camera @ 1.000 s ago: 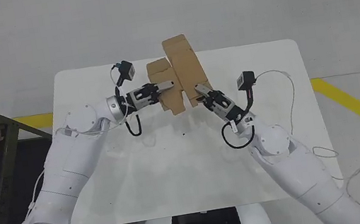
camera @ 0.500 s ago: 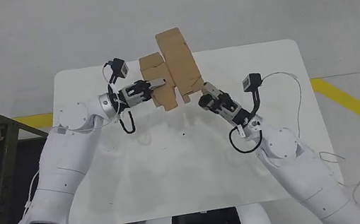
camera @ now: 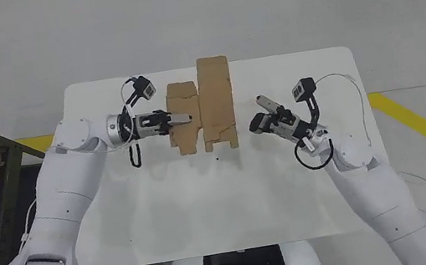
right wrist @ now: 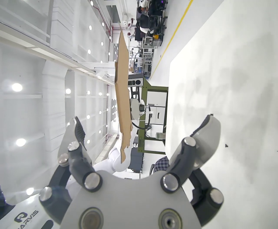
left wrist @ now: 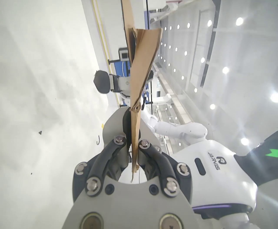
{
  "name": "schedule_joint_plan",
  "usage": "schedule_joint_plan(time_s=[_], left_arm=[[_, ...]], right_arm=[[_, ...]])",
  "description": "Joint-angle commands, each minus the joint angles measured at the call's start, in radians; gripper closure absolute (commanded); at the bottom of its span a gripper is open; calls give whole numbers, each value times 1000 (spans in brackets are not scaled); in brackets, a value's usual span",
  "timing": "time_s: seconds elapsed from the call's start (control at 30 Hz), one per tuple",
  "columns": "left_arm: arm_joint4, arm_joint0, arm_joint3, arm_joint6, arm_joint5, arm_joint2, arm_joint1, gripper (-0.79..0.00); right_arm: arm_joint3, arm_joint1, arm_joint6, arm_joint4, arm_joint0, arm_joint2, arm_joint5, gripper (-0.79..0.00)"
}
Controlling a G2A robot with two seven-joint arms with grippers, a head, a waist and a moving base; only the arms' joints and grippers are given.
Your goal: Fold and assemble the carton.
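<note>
Top view: we see the flattened brown carton (camera: 203, 104) over the far middle of the white table (camera: 126, 223), between the two arms. The left gripper (camera: 182, 119) meets the carton at its left panel, and its fingers are closed on the cardboard edge.

Left wrist view: the left gripper (left wrist: 133, 128) clamps the carton (left wrist: 141, 71) edge-on. The sheet runs straight out from between the pads, and farther out its panels part slightly into a narrow wedge.

Right wrist view: the right gripper (right wrist: 142, 123) stands with its jaws spread wide and nothing between them. The carton (right wrist: 122, 104) shows beyond the fingertips as a thin brown sheet seen on edge, apart from both fingers.

In the top view we place the right gripper (camera: 260, 118) near the carton's right edge, with a strip of bare table between them. The carton appears to hang clear of the table top, though the overhead angle leaves this uncertain.
</note>
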Motion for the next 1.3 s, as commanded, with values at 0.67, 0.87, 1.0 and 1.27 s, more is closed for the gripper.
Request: schedule_joint_plan(time_s=[0.67,0.87,1.0,1.27], left_arm=[[25,-15,-109,-101,36,145,48,0],[-30,-28,-117,-101,36,189,66,0],[-40,-38,-115,-101,36,208,78,0],[-101,-50,-93,-100,34,213,90,-785]], right_arm=[[126,-5,377,17,129,-82,-85,-400],[140,-7,388,24,140,-96,-80,-95],[143,-7,390,26,143,-100,-82,0],[143,-8,412,89,139,-100,-82,0]])
